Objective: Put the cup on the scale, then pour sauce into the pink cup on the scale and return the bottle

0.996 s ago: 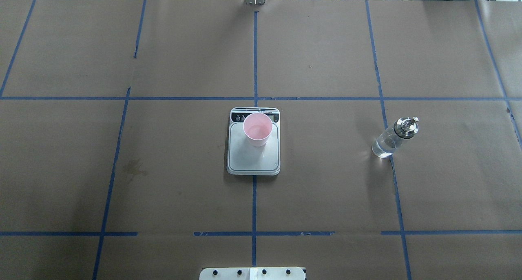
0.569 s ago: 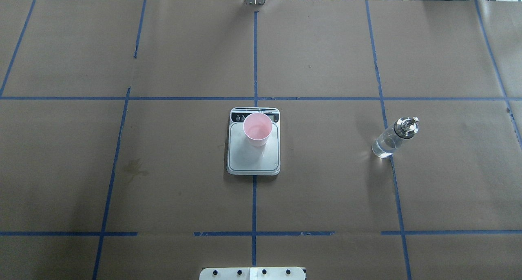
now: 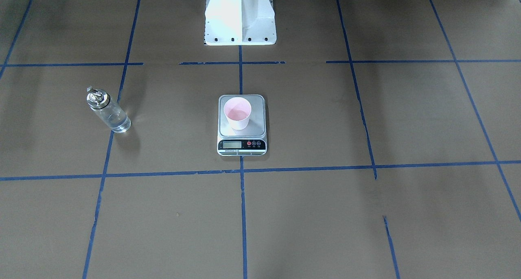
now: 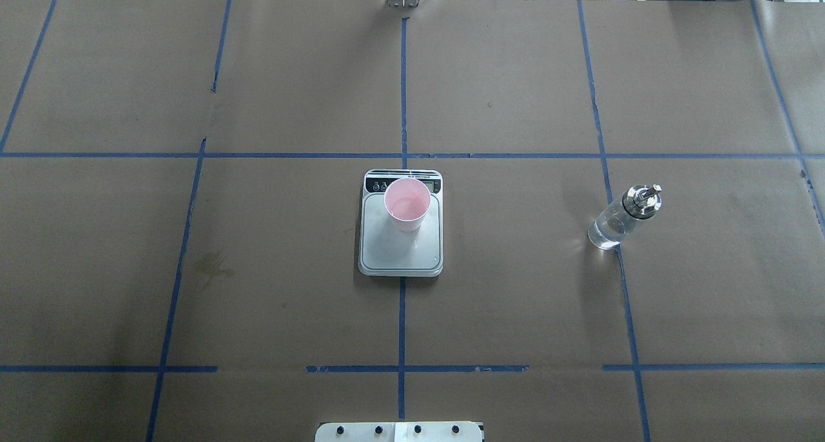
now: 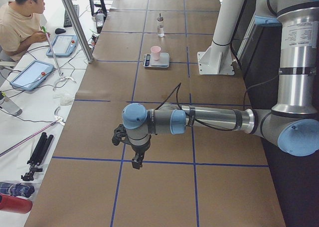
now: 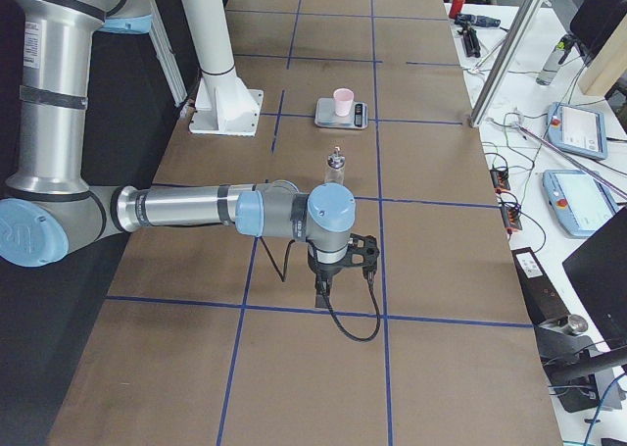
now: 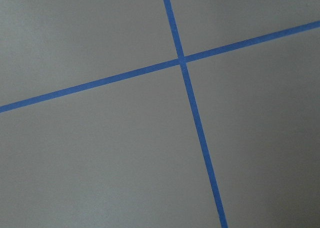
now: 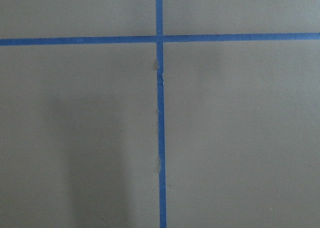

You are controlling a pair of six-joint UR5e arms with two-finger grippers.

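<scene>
Where two blue tape lines meet at the middle of the brown counter [image 4: 258, 268], the scale [image 4: 399, 252] lies flat, with a silver platform and a black front strip. The cup [image 4: 407, 205], pale pink and tapered, stands upright on the platform, toward the display end. The bottle [image 4: 617, 220] stands upright on the counter well apart, on the robot's right: clear glass, shiny metal pourer cap, colourless sauce [image 4: 606, 230] inside. The left hand [image 5: 135, 159] and right hand [image 6: 323, 287] hang over bare counter, far from these things; whether their fingers are apart or together cannot be told.

Blue tape [image 4: 290, 155] grids the brown table [image 4: 290, 300]; an operator [image 5: 20, 17] sits beside tablets [image 5: 30, 73].
</scene>
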